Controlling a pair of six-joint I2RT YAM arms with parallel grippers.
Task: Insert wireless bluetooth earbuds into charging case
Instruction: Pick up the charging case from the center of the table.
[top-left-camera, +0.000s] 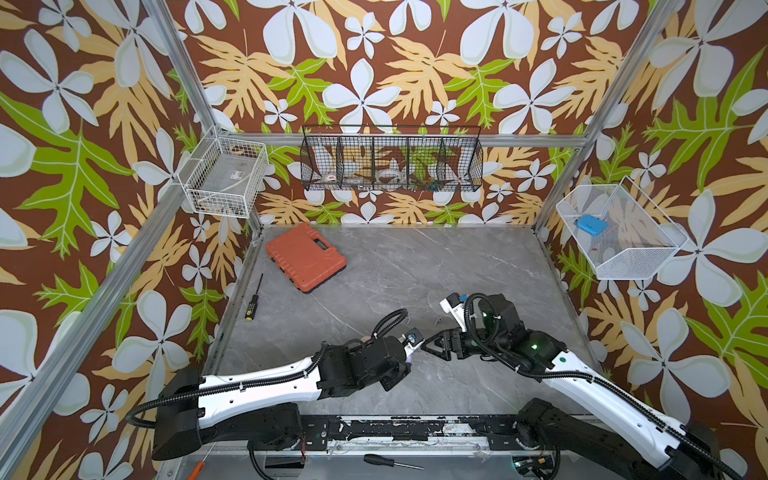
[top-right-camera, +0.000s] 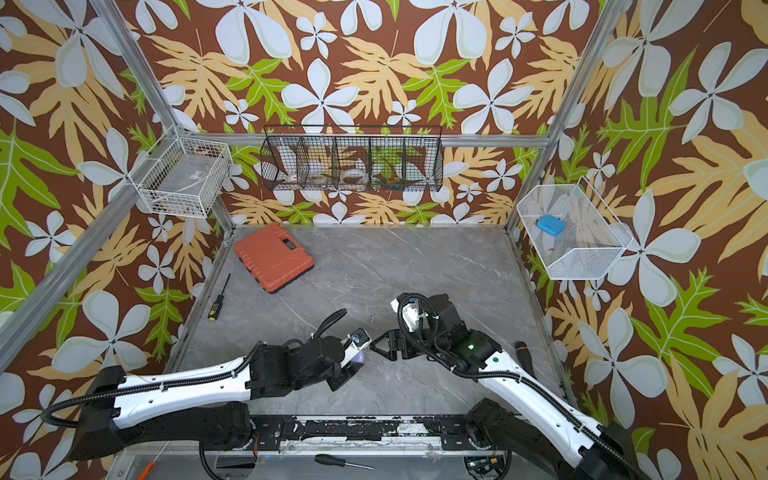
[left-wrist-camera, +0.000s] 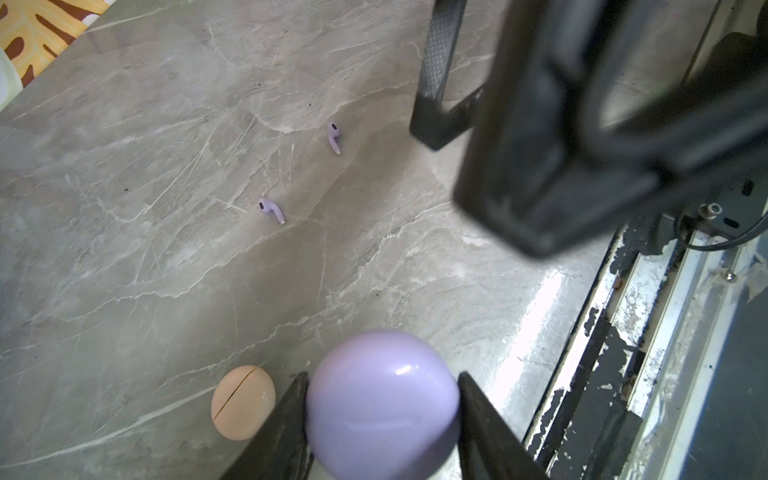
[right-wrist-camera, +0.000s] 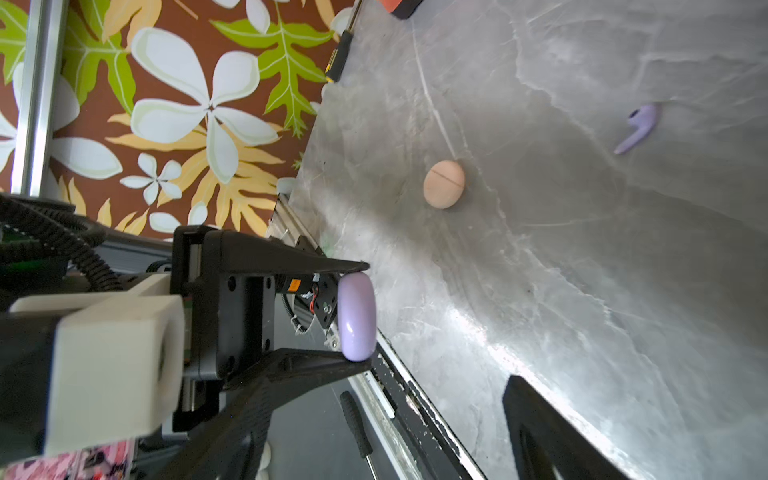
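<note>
Reference thing: the lavender case (left-wrist-camera: 382, 407).

- My left hand (left-wrist-camera: 382, 376) is clenched on it, a finger on each side of its rim, its round face turned to the wrist camera.
- The case is held in the air, well back from the counter's (top-left-camera: 415, 270) front edge. The scuffed front rail (top-left-camera: 386, 428) runs well clear of it on the near side, so I have ample margin there.
- My right hand (top-left-camera: 428, 348) faces the case from the right, tips just beside it. Its jaws are spread with nothing between them. The gap between the two hands is narrow.
- Two lavender earbuds (left-wrist-camera: 271, 210) (left-wrist-camera: 334, 137) lie on the counter beyond the case, toward the back wall. They are apart from each other and from both hands, with bare stone all round them.
- The peach case (left-wrist-camera: 243, 402) rests shut on the counter near the lavender case, on its left.
- Past the earbuds, the counter runs bare to the back wall.
- The orange toolbox (top-left-camera: 305, 257) and the screwdriver (top-left-camera: 253, 297) lie well apart from the case, toward the far-left corner. The screwdriver lies along the counter's left edge.
</note>
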